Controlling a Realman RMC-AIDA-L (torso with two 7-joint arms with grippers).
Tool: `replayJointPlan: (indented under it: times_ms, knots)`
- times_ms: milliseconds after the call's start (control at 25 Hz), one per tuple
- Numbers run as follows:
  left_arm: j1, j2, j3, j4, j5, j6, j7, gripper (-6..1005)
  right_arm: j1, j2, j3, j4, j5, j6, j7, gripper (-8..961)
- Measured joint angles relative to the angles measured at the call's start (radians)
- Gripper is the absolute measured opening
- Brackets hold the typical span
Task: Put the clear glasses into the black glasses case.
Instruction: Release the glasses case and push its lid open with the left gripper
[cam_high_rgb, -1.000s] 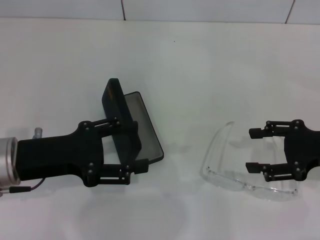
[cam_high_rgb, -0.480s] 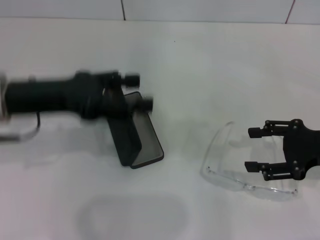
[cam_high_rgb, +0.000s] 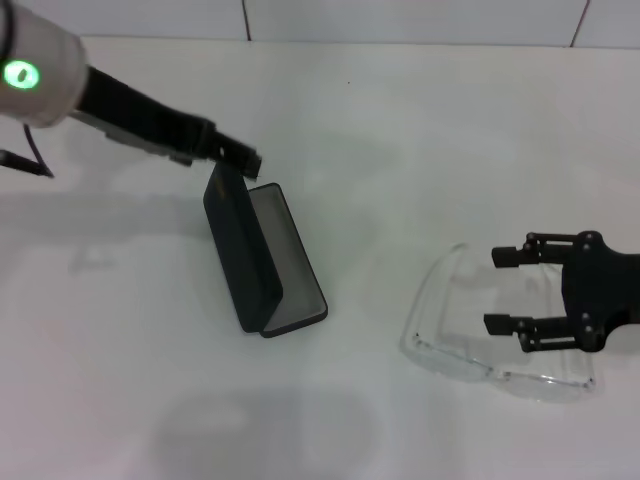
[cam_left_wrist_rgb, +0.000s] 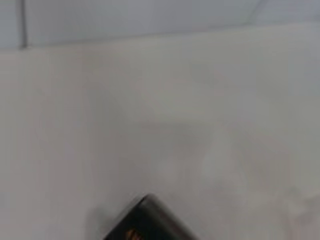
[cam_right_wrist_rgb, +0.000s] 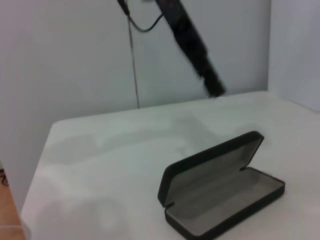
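The black glasses case (cam_high_rgb: 246, 256) stands open left of the table's centre, lid upright and grey lining showing. It also shows in the right wrist view (cam_right_wrist_rgb: 220, 186), and a corner of its lid with orange lettering in the left wrist view (cam_left_wrist_rgb: 146, 221). My left gripper (cam_high_rgb: 236, 155) hangs above the far end of the lid, apart from it. The clear glasses (cam_high_rgb: 470, 358) lie on the table at the right. My right gripper (cam_high_rgb: 491, 289) is open above them, between their arms, and holds nothing.
The white table (cam_high_rgb: 400, 150) ends at a tiled wall behind. My raised left arm (cam_right_wrist_rgb: 192, 45) and its cable cross the air above the case.
My left gripper moved toward the back left. The lid stays open. The right gripper has barely moved.
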Motion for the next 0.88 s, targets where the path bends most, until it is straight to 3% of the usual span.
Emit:
replayJointPlan:
  times_ms: [240, 480, 880]
  knots:
    - [-0.094, -0.038, 0.13, -0.072, 0.155, 0.0, -0.081, 837, 0.002, 0.0, -0.028, 0.004, 0.004, 0.076, -0.005, 754]
    - [-0.18, -0.039, 0.143, -0.233, 0.156, -0.029, -0.088, 829, -0.001, 0.0, -0.031, 0.006, 0.004, 0.074, -0.016, 754]
    - [-0.231, -0.039, 0.136, -0.351, 0.164, -0.098, -0.092, 817, -0.003, 0.001, -0.031, 0.02, 0.004, 0.077, -0.029, 754]
